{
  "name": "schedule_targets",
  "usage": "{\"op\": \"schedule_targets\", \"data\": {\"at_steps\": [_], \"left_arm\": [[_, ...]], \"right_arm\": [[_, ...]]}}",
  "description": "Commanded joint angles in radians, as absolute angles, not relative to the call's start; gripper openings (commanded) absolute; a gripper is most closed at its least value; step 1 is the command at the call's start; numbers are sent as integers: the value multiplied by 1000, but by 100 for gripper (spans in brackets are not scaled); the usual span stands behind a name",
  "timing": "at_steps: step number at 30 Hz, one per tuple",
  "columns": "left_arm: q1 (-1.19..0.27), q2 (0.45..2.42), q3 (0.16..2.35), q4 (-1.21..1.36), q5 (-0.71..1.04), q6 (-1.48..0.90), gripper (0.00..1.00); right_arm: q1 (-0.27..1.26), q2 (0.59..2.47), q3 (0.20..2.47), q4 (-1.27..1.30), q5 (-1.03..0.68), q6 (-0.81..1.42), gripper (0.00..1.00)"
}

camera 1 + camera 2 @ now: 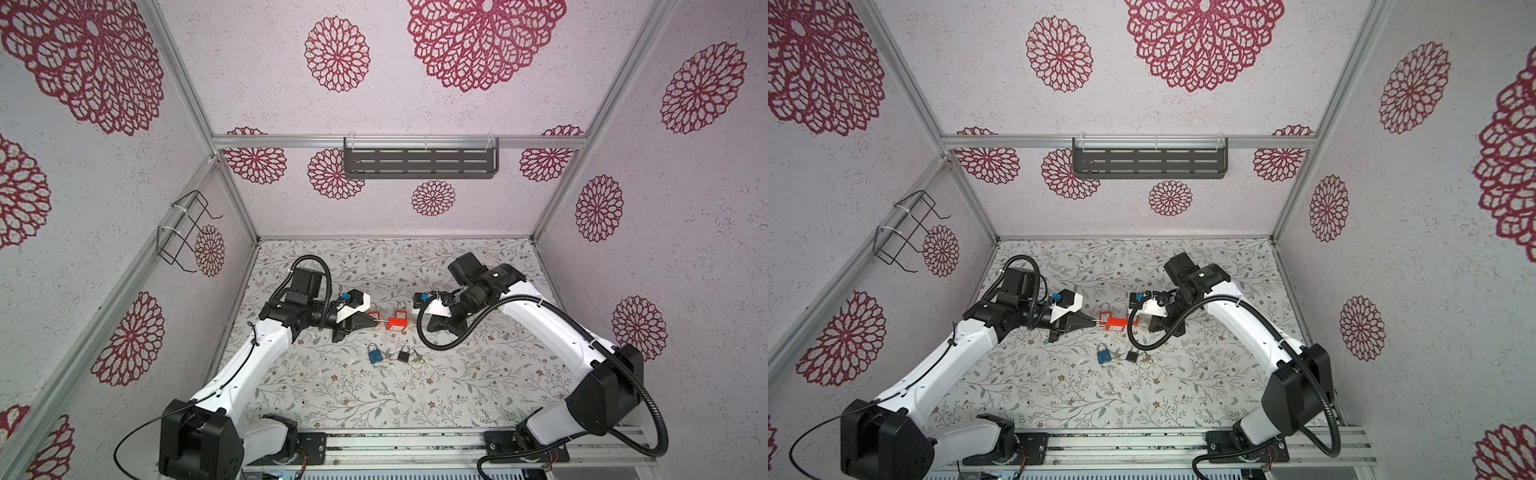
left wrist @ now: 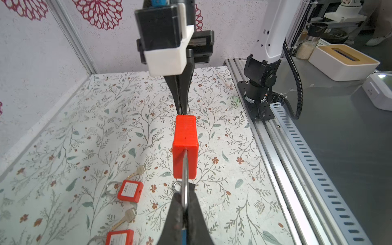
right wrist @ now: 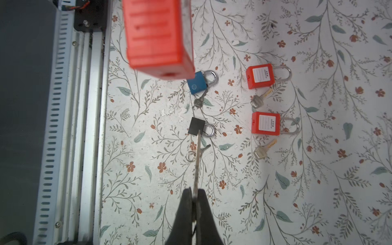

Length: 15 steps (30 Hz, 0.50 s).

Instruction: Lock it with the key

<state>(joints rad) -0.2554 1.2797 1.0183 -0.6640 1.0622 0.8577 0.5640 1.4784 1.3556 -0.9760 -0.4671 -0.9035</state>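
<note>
A red padlock (image 2: pixel 185 146) hangs in the air above the table's middle, and my left gripper (image 2: pixel 184 188) is shut on its steel shackle (image 2: pixel 185 180). In both top views the lock (image 1: pixel 395 323) (image 1: pixel 1115 323) lies level, just past the left gripper (image 1: pixel 376 325). My right gripper (image 3: pixel 195 189) is shut on a key (image 3: pixel 198 157), whose blade sticks out past the fingertips. In the right wrist view the lock's keyhole end (image 3: pixel 168 74) faces this gripper, and the key's tip is apart from it, off to one side.
On the floral mat below lie a blue padlock (image 3: pixel 197 82) and a black padlock (image 3: pixel 196 126), each with a key beside it. Two more red padlocks (image 3: pixel 262 76) (image 3: pixel 266 123) lie with brass keys. A metal rail (image 3: pixel 63 127) runs along the table's front edge.
</note>
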Motion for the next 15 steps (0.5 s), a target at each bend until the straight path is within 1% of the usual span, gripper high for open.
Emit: {"op": "schedule_targets", "data": {"at_steps": [1, 5, 8, 13, 15], "left_arm": [[-208, 1345, 1122, -922, 1053, 1001, 0], [-202, 1412, 1199, -1092, 917, 1066, 0], [-202, 1455, 1240, -1191, 831, 1088, 0], [-201, 1480, 1249, -1262, 715, 1067, 0], [-202, 1485, 1238, -1270, 679, 1056, 0]], "right_arm": [[560, 1390, 1265, -797, -384, -777, 0], [561, 1322, 1122, -591, -368, -598, 0], [569, 1304, 1056, -478, -373, -487, 0], [626, 1310, 996, -356, -343, -370, 0], [667, 1325, 992, -328, -296, -342, 0]]}}
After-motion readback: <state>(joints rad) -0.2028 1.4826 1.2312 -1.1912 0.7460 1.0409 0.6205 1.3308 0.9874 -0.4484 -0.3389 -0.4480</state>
